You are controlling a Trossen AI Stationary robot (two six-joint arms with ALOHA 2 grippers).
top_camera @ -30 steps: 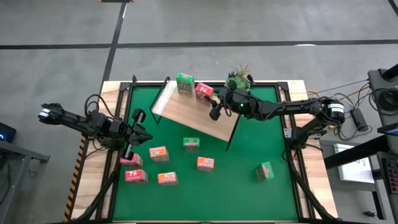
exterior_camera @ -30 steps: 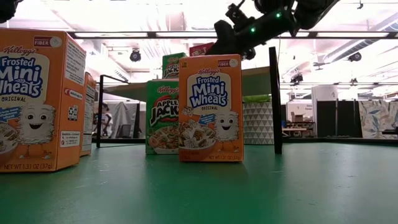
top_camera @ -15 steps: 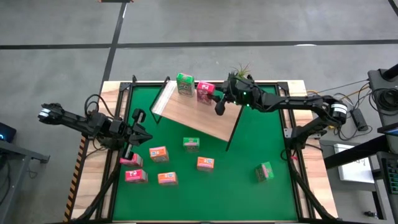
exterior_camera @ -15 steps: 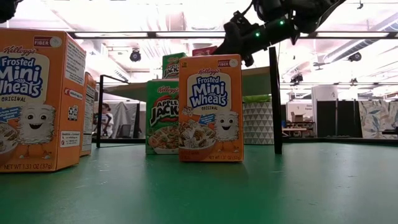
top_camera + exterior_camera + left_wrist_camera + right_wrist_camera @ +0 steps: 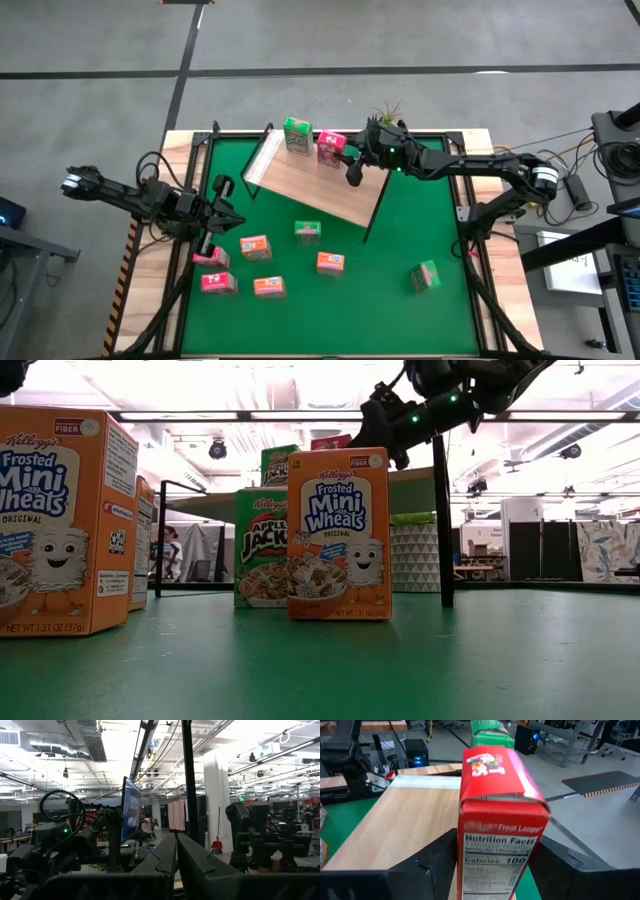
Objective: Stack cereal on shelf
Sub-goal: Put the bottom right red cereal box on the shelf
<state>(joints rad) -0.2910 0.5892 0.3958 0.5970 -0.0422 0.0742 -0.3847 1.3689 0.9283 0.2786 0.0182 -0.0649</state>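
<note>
Holding its place since half a second ago, the right end effector (image 5: pixel 347 152) reaches across the shelf (image 5: pixel 305 185), fingers opening around a red cereal box (image 5: pixel 497 820) standing upright beside a green box (image 5: pixel 296 134). Idle at the surface's left edge, the left end effector (image 5: pixel 222 212) looks nearly closed, empty.

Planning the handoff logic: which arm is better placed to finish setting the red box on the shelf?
Right. The right gripper has its jaws around the red box over the shelf; the left gripper sits across the table.
</note>
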